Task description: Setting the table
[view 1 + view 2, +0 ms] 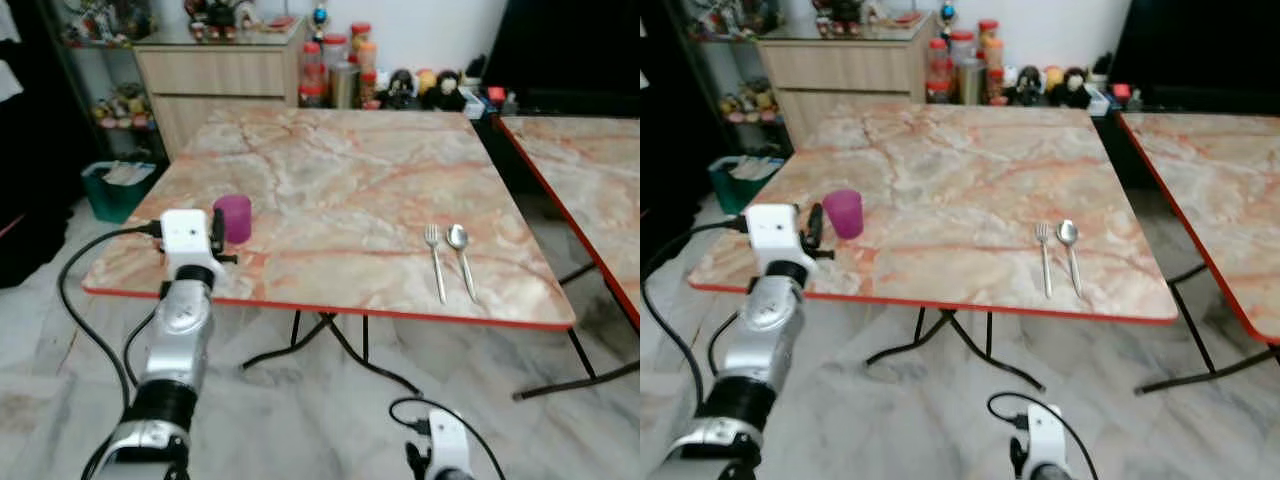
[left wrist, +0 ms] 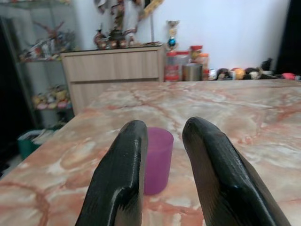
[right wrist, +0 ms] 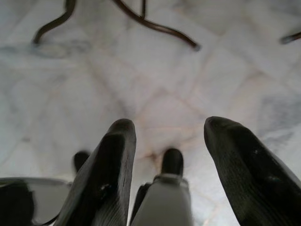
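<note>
A purple cup (image 1: 233, 218) stands upright near the front left corner of the marble table (image 1: 340, 170). My left gripper (image 1: 218, 235) is raised at the table's front left edge, level with the cup and just short of it. In the left wrist view its fingers (image 2: 120, 174) are open, and the cup (image 2: 157, 160) sits beyond the gap, untouched. A fork (image 1: 436, 262) and a spoon (image 1: 462, 255) lie side by side near the front right edge. My right arm (image 1: 445, 450) hangs low, and its gripper (image 3: 164, 127) is open and empty over the floor.
A second marble table (image 1: 590, 170) stands close on the right with a narrow gap between. Behind the table are a wooden cabinet (image 1: 220, 80) and jars (image 1: 335, 70). A green bin (image 1: 115, 188) sits on the floor at the left. Black table legs (image 1: 330, 345) spread underneath.
</note>
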